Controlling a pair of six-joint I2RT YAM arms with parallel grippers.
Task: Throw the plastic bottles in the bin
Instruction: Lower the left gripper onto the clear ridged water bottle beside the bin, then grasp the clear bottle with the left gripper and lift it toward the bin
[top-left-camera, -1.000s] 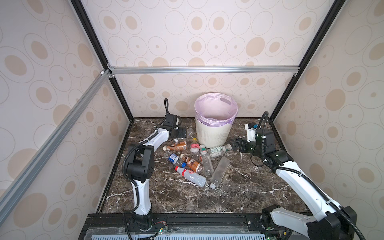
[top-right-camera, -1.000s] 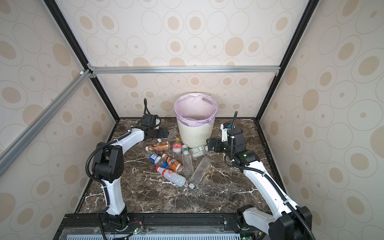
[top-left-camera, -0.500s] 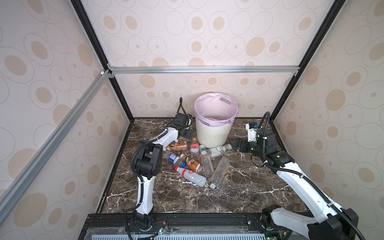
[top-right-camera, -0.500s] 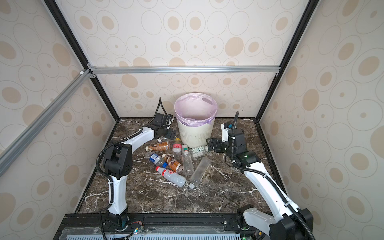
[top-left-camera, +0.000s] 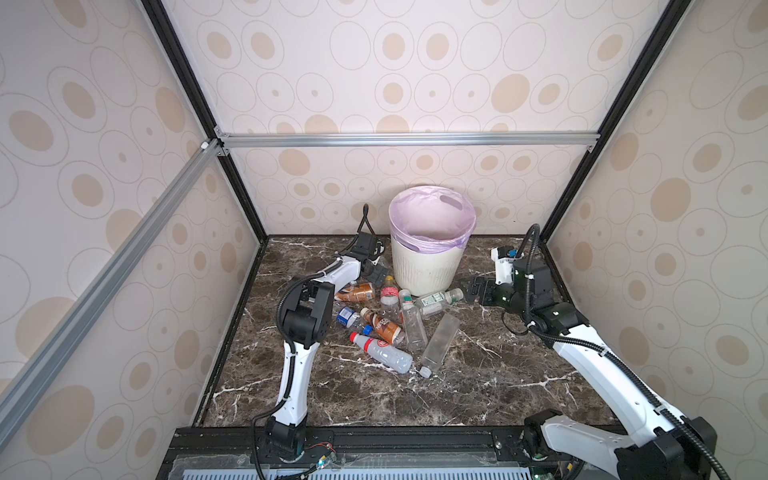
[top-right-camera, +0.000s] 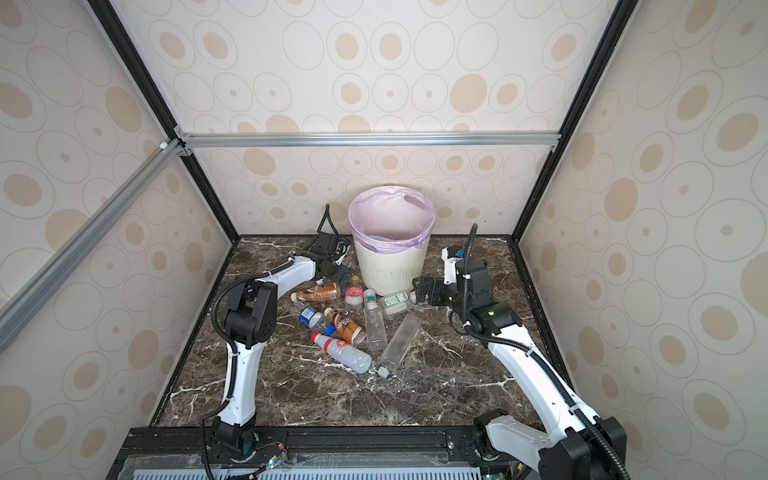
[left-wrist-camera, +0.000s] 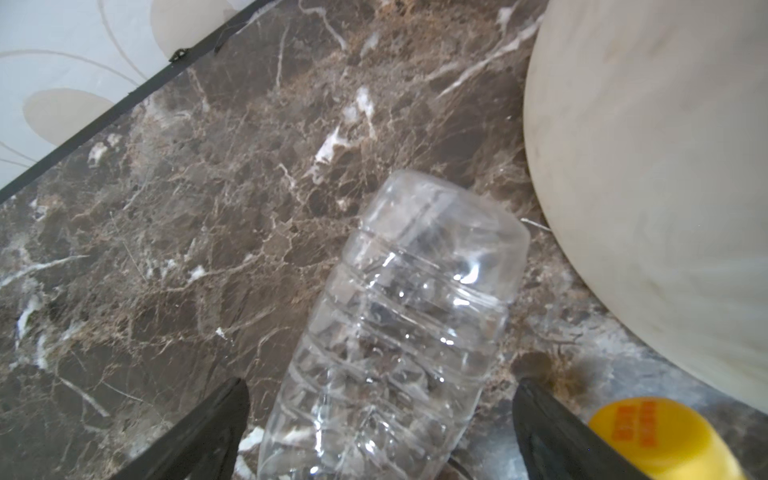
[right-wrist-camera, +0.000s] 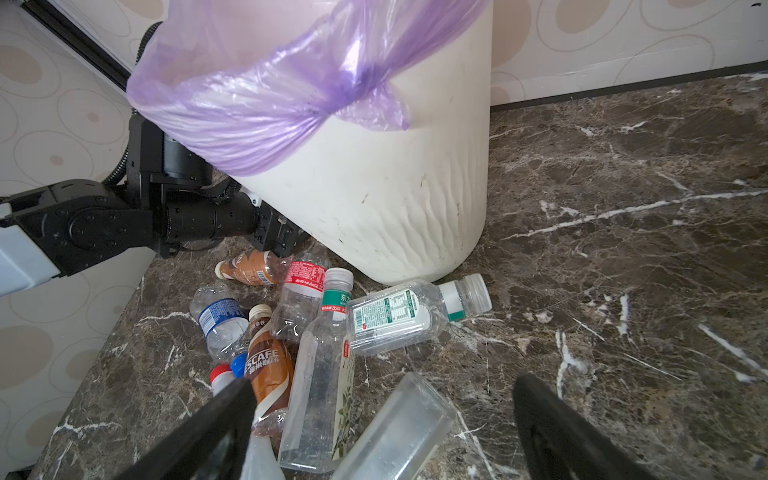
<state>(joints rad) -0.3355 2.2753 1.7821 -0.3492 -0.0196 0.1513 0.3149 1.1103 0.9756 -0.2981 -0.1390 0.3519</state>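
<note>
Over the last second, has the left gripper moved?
Yes. In a top view the left gripper has swung across toward the bin and now sits low, right beside its base.

The left arm (top-left-camera: 296, 374) rises from its near base, folds at the elbow and reaches far, left gripper (top-left-camera: 376, 270) held low, jaws spread wide. The right arm (top-left-camera: 602, 368) stretches far, right gripper (top-left-camera: 473, 289) turned leftward, jaws likewise wide.
</note>
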